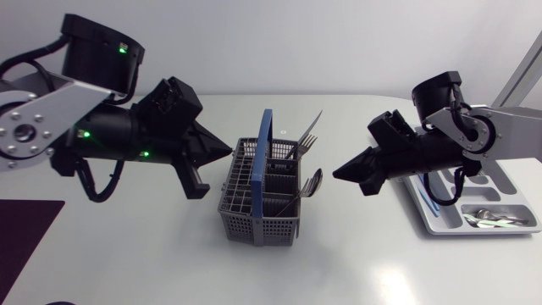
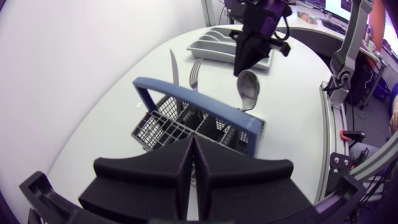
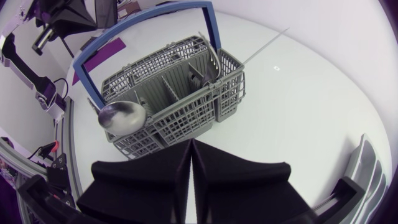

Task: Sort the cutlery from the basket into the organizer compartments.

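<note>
**Both arms closed at the basket, cutlery still standing in it**

The grey basket (image 1: 258,227) with the blue handle (image 1: 265,144) stands about the middle of the counter (image 1: 356,271). Three pieces of cutlery stick up out of its right-hand compartments. A knife (image 1: 313,123) and a fork (image 1: 306,141) lean together toward the counter's far edge. A spoon (image 1: 312,180) stands nearer the front with its bowl upward.

The left arm (image 1: 110,135) comes in high from the counter's left side. The left jaws are pressed together with nothing between them, and their tip points at the basket's left rim from just beside it. I cannot tell whether it touches.

The right arm (image 1: 423,148) comes in from the right side. The right jaws are also closed flat on each other and empty. Their tip is close to the spoon's bowl, with a small gap showing in the left wrist view. In the right wrist view the spoon (image 3: 122,116) and basket (image 3: 186,118) lie ahead of the closed pair.

The grey organizer (image 1: 508,182) sits by the counter's right edge, partly under the right arm. A few spoons (image 1: 491,219) lie in its nearest compartment. A dark purple mat (image 1: 30,229) covers the counter's near left corner.
</note>
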Motion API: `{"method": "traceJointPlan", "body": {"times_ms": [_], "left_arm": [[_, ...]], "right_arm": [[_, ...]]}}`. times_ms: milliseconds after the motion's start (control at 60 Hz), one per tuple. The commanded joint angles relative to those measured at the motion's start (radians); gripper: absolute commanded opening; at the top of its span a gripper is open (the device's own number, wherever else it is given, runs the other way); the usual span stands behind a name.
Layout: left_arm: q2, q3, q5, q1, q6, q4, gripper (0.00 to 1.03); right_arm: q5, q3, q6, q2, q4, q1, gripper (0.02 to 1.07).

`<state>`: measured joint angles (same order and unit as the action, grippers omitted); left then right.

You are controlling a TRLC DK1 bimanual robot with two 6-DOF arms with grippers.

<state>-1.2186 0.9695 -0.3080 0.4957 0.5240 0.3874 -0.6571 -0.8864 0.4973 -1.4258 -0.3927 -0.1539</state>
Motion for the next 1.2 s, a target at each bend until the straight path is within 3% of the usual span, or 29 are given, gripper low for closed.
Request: {"method": "traceJointPlan", "body": {"times_ms": [0,267,367,533,683,867,1017,1183], "left_arm": [[0.039,-0.002,0.01,0.044,-0.004,0.047,0.04],[0.028,0.023,0.116,0.264,-0.032,0.093,0.04],[0.002,0.031,0.136,0.302,-0.036,0.079,0.04],[-0.068,0.015,0.181,0.33,-0.038,0.022,0.04],[-0.127,-0.029,0.319,0.363,-0.019,-0.093,0.04],[-0.174,-0.074,0.441,0.389,0.008,-0.142,0.04],[-0.185,-0.117,0.498,0.368,0.018,-0.151,0.04],[-0.114,-0.18,0.498,0.31,0.025,-0.15,0.04]], "right_arm": [[0.002,-0.005,-0.017,0.013,0.003,0.01,0.09],[0.014,-0.013,-0.017,0.013,0.012,0.016,0.09],[0.016,-0.008,-0.017,0.013,0.02,0.017,0.09],[0.019,0.0,-0.016,0.013,0.035,0.02,0.09],[0.028,-0.011,-0.016,0.01,0.051,0.024,0.1],[0.048,-0.037,-0.043,-0.039,0.109,0.033,0.1],[0.048,-0.094,-0.095,-0.124,0.147,0.045,0.11],[0.039,-0.174,-0.154,-0.234,0.169,0.059,0.11]]}}
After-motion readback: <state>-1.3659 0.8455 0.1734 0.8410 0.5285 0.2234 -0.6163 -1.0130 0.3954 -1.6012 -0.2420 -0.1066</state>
